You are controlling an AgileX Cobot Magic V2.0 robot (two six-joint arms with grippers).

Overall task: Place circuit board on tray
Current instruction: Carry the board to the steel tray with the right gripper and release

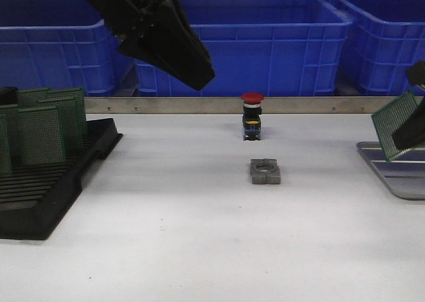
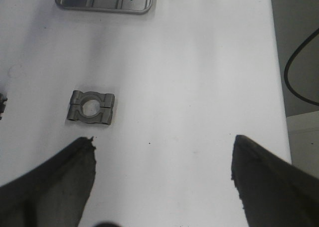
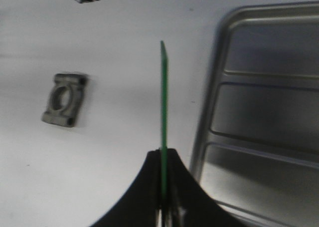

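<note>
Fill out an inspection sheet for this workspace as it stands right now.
Surface: white table, mostly bare in the middle.
Job's things: green circuit board held tilted above the left edge of the metal tray; no board seen lying in the tray.
Clutter: grey clamp block; red push button; black rack holding more boards.
Hands: right hand shut on the board; left hand open, empty, raised.
Cables: black cable past the table edge.
Surroundings: blue crates behind.
</note>
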